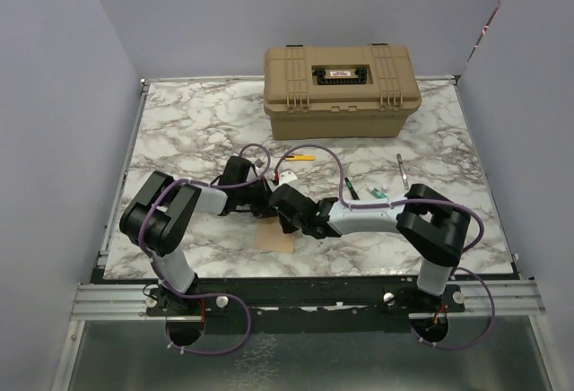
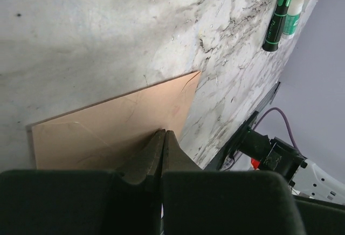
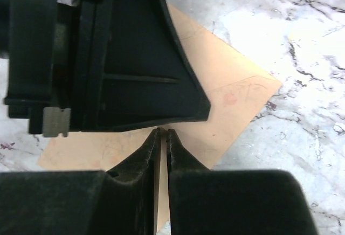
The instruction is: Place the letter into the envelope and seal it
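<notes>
The left end effector [image 2: 163, 132] has its fingers pressed fully together with nothing between them, and the joined tip bears down on the far part of the envelope [image 2: 118, 122]. To my eye that is a hold-down, pinning the paper flat so it cannot skate on the smooth top. The right end effector [image 3: 163, 131] comes in from the opposite side and almost meets the left one tip to tip. Its fingers are drawn nearly together, with only a thin slit between them. A tan strip shows in that slit, but I cannot tell whether paper is nipped there or merely seen through the gap.

The envelope lies flat directly beneath both tips. No pale flap lining shows, so I take it the flap is folded down. No separate letter is visible, and it may already be inside, which would make this the pressing of the seal.

The desk [image 1: 197, 131] is white marble with grey veining. A dark green marker [image 2: 277, 16] lies well beyond the left end effector. A tan toolbox [image 1: 341, 91] stands far past both end effectors at the back edge. Plain lavender-grey walls [image 1: 54, 95] close in three sides
</notes>
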